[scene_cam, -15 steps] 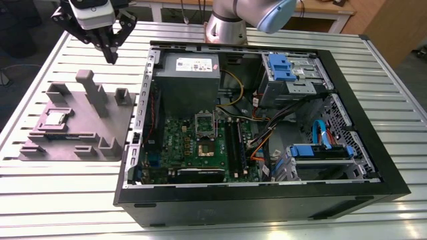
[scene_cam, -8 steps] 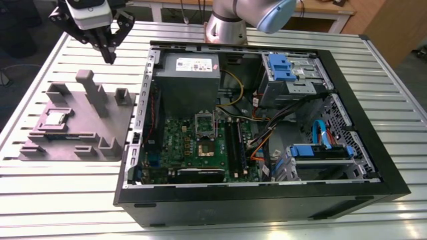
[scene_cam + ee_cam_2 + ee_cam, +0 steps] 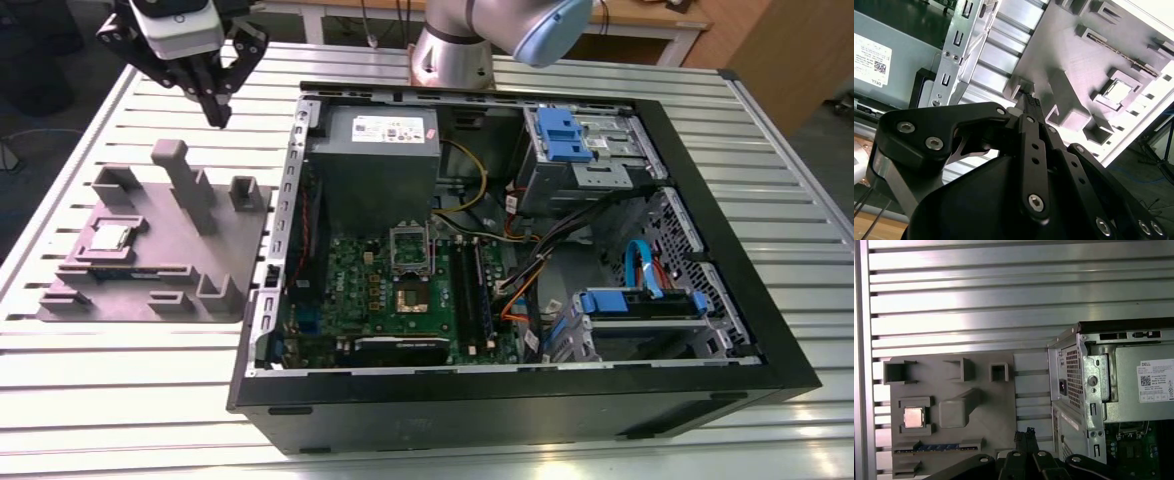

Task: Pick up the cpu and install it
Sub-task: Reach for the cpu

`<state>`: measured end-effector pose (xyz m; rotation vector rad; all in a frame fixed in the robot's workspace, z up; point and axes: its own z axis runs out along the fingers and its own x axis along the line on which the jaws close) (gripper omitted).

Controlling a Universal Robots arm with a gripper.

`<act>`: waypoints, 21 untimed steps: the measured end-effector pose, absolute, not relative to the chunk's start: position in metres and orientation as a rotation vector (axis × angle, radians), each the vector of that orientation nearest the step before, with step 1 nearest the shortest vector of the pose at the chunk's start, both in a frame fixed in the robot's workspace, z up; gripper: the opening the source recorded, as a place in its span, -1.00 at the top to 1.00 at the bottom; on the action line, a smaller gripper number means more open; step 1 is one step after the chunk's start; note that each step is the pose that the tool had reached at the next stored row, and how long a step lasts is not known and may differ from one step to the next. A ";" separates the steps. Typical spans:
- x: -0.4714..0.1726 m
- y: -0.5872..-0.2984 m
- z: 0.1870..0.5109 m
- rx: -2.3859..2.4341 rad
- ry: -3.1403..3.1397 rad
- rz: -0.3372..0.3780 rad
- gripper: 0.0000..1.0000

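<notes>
The gripper (image 3: 216,112) hangs with its fingertips drawn together on nothing, above the slatted bench (image 3: 107,400) near one edge of the grey fixture tray (image 3: 160,255). The cpu (image 3: 107,237) lies flat in a square pocket of that tray, well apart from the gripper. The open computer case (image 3: 534,410) stands beside the tray.

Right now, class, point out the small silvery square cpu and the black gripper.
small silvery square cpu (image 3: 913,417): first wrist view, middle of its metal top.
black gripper (image 3: 219,116): exterior view, between its fingertips.

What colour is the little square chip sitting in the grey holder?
Silvery, with a pale edge; the cpu shows best in the first wrist view.
</notes>
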<state>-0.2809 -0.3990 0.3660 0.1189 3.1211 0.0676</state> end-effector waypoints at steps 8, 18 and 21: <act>-0.300 -0.399 0.366 0.119 3.122 0.068 0.80; -0.311 -0.399 0.364 0.119 3.124 0.068 0.80; -0.313 -0.399 0.364 0.119 3.124 0.068 0.80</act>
